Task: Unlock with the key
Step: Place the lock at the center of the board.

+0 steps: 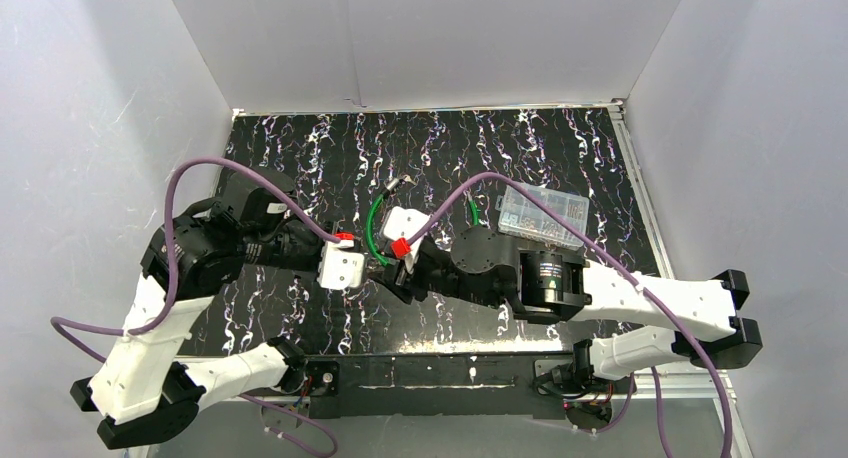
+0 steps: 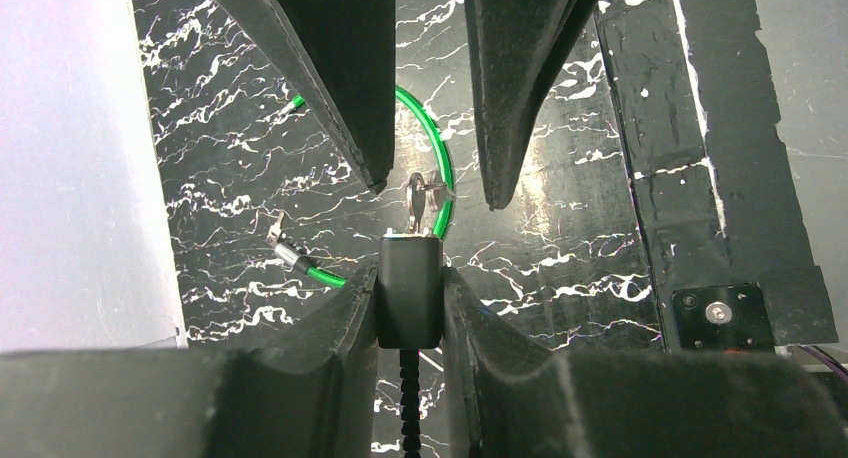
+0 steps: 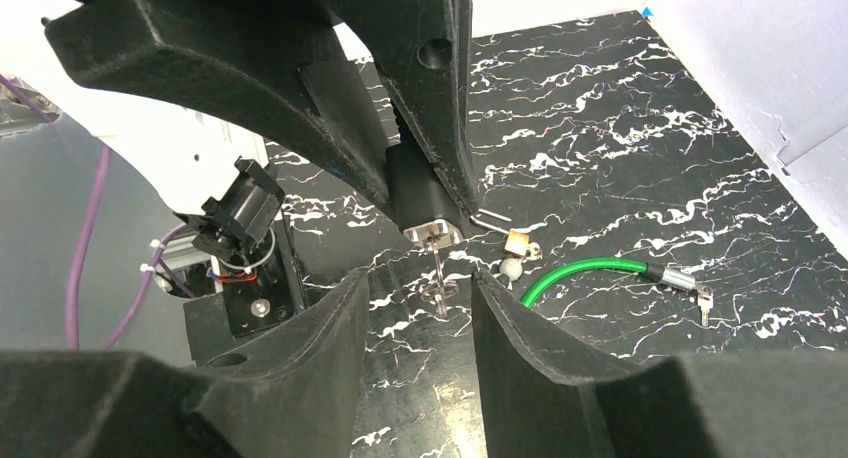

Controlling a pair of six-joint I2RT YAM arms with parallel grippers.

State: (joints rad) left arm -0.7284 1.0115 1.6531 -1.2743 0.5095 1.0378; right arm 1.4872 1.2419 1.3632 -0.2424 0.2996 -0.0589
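Centre of table, lock: black body sitting wedged between two dark fingers, its metal end facing the opposite arm.
key: sticking out of the lock's metal end.
left gripper: clenching the lock on both sides.
right gripper: standing released, its fingers spreading to either side of the key and touching nothing that shows.
cable: green loop lying on the table just behind the grippers, with one metal-tipped end lying free.
box: clear plastic, lying right of centre beside the right arm; contents too small to tell.
room: table running bare toward the rear, with white walls closing in at the back and both sides.
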